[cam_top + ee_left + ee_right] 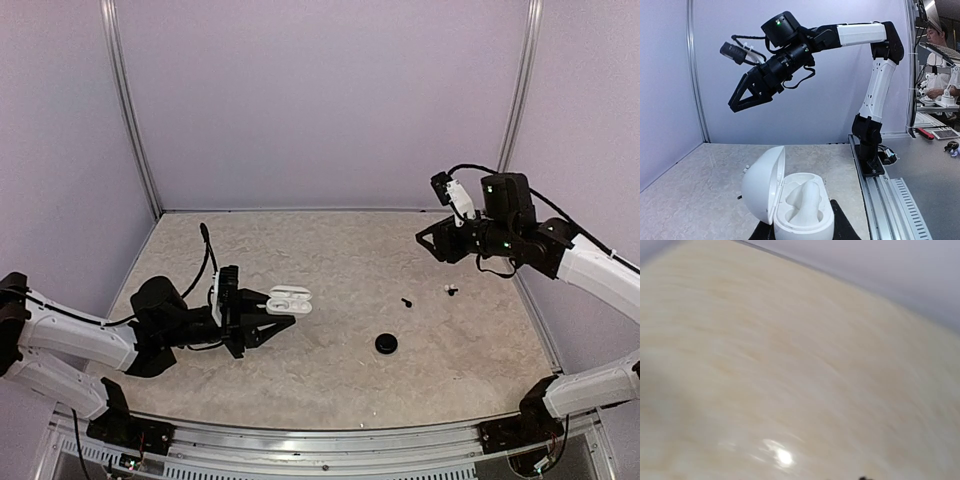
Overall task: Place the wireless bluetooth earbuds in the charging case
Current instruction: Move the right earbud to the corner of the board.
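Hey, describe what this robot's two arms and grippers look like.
The left arm and right arm have white links between black joint housings. The left gripper and right gripper are black and tapered. Black cables loop at the wrists; a green light glows on the right.

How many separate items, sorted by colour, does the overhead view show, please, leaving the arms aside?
White: 2, the case and an earbud
Black: 2, the disc and a small piece
Total: 4
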Available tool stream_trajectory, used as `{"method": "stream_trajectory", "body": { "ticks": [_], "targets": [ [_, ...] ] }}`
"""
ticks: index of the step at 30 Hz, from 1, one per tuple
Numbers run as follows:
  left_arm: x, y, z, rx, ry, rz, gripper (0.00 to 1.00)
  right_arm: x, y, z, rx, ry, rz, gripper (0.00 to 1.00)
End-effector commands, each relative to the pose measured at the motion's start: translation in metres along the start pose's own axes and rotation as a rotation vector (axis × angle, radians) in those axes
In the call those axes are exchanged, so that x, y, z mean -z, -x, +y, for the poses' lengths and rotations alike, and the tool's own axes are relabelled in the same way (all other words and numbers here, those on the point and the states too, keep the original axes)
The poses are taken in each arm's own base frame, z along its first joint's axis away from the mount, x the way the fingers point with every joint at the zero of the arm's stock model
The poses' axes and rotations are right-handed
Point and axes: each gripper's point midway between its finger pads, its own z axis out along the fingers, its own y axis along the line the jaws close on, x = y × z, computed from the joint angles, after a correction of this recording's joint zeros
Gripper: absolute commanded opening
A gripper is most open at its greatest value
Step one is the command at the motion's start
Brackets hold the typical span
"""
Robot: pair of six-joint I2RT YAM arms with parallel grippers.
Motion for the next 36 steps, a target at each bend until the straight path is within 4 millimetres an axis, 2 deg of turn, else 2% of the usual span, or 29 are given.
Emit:
{"method": "stream_trajectory", "body": {
  "ticks": [1, 4, 6, 9, 14, 25, 30, 36],
  "targets": [
    [-0.002, 0.016, 0.002, -0.029, -0.005, -0.054, 0.01, -0.006, -0.060, -0.077, -0.232, -0.194, 0.098, 0.49],
    [-0.001, 0.017, 0.003, -0.030, 0.000, -0.056, 0.01, -0.007, -0.092, -0.112, -0.335, -0.255, 0.124, 0.51],
    [-0.001, 0.018, 0.003, -0.030, 0.000, -0.058, 0.01, -0.010, -0.111, -0.126, -0.367, -0.298, 0.146, 0.54],
    [-0.001, 0.018, 0.003, -0.031, -0.001, -0.059, 0.01, -0.018, -0.135, -0.139, -0.390, -0.332, 0.194, 0.56],
    [-0.003, 0.017, 0.004, -0.032, -0.006, -0.057, 0.01, -0.037, -0.162, -0.152, -0.413, -0.346, 0.250, 0.54],
    [-0.001, 0.018, 0.005, -0.034, -0.001, -0.060, 0.01, -0.074, -0.185, -0.164, -0.449, -0.314, 0.280, 0.40],
    [0.000, 0.019, 0.005, -0.035, 0.002, -0.062, 0.01, -0.081, -0.195, -0.166, -0.451, -0.313, 0.305, 0.41],
    [-0.001, 0.021, 0.006, -0.039, 0.002, -0.067, 0.01, -0.088, -0.198, -0.169, -0.446, -0.314, 0.308, 0.44]
  ]
}}
